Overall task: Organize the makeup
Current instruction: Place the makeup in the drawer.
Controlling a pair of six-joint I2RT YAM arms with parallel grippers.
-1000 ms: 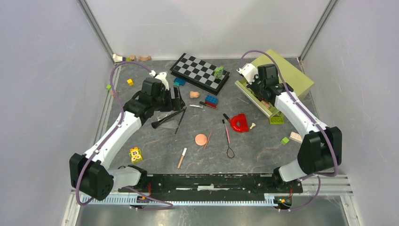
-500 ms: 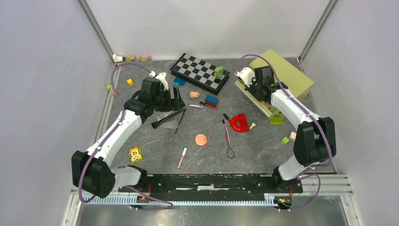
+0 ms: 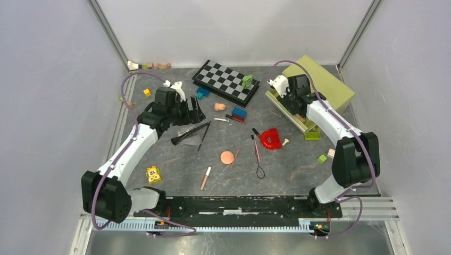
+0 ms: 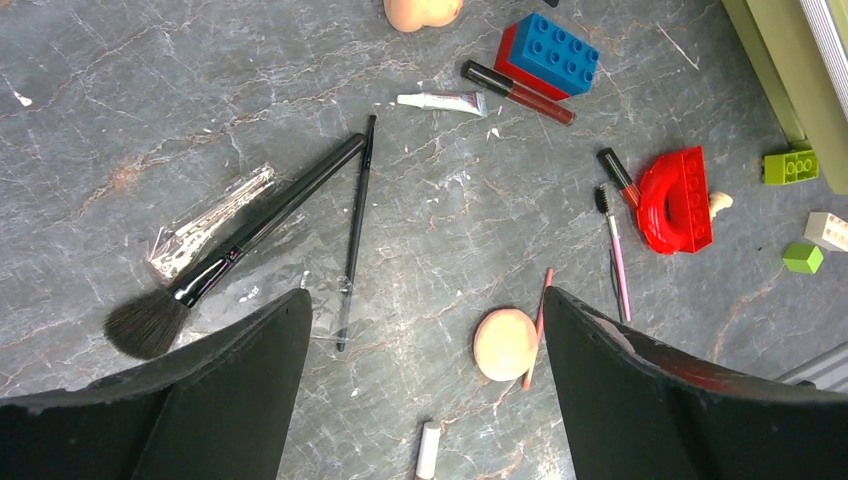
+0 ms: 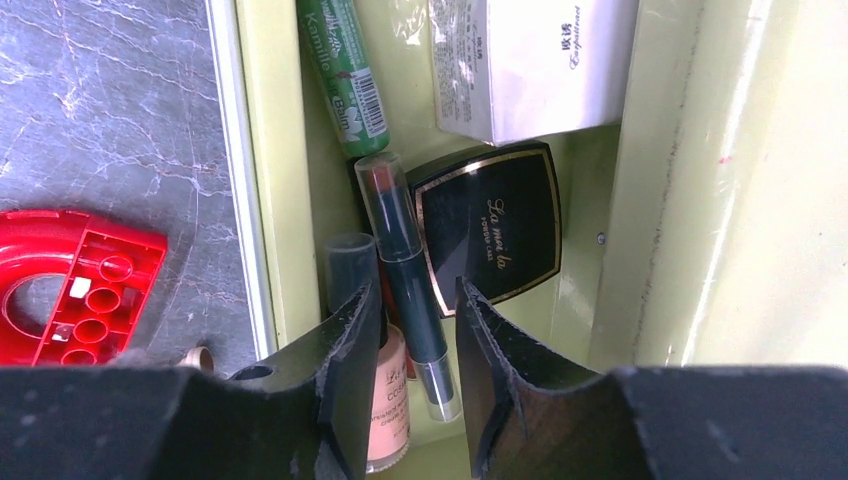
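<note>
Makeup lies spread over the grey table: a large black brush (image 4: 250, 230), a thin black brush (image 4: 357, 215), a round peach puff (image 4: 505, 344) with a pink pencil (image 4: 537, 325) beside it, a pink-handled spoolie (image 4: 615, 250) and a lip gloss (image 4: 520, 92). My left gripper (image 4: 425, 300) hangs open and empty above them, near the brushes (image 3: 190, 133). My right gripper (image 5: 416, 290) is down inside the green box (image 5: 275, 200). It stands open, its fingers either side of a dark stick (image 5: 405, 260) with a gap on each side. A dark compact (image 5: 495, 225) and a tan bottle (image 5: 388, 400) lie there too.
A red horseshoe piece (image 4: 678, 198), a blue and red brick (image 4: 548, 55) and small green bricks sit among the makeup. A chessboard (image 3: 226, 79) lies at the back. The box also holds a green tube (image 5: 345, 75) and a white carton (image 5: 530, 60). Walls stand on three sides.
The right gripper's jaws have parted around the dark stick in the box. The left gripper has drifted a little to the left, still open.
</note>
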